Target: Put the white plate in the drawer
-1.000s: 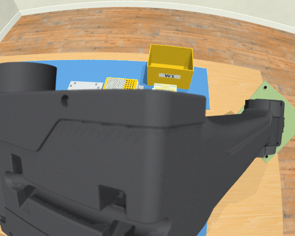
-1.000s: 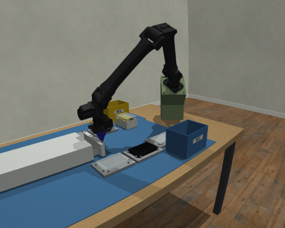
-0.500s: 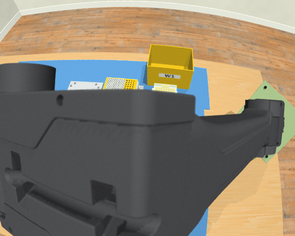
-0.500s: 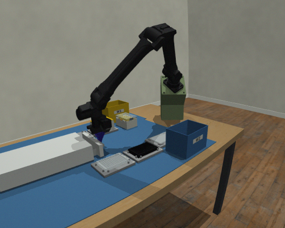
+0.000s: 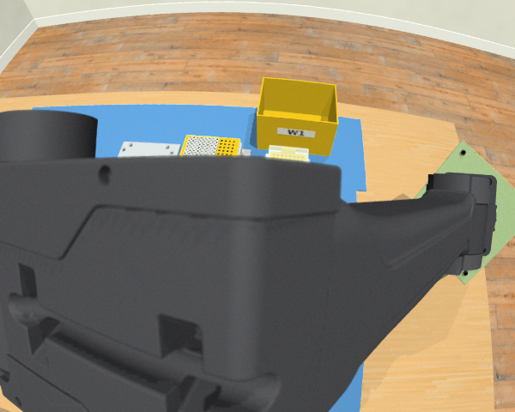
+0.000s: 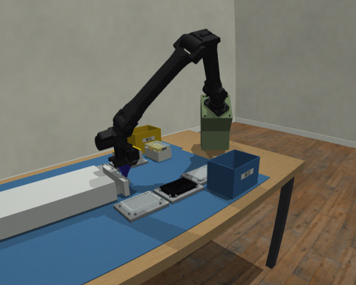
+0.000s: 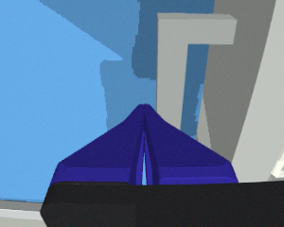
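Note:
The cooler CD (image 6: 49, 196) is a long white housing on the blue mat. Its bar handle (image 6: 120, 181) faces the arm's base. My gripper (image 6: 124, 171) has dark blue fingers, is shut and empty, and hangs point down right at the handle's far side. In the wrist view the fingertips (image 7: 144, 116) lie just left of the grey handle bar (image 7: 180, 66), with the cooler's front (image 7: 256, 89) to the right. A white plate (image 6: 140, 203) sits on a grey nest near the cooler's front. A black plate (image 6: 178, 186) and another pale plate (image 6: 198, 173) sit on nests beside it. I cannot read the nest labels or see the lamp.
A blue bin W2 (image 6: 233, 173) stands near the table's front edge. A yellow bin W1 (image 6: 146, 137) (image 5: 298, 117) and a tip box (image 6: 157, 150) stand behind the gripper. A yellow tip rack (image 5: 211, 145) shows beyond the arm, which fills most of the top view.

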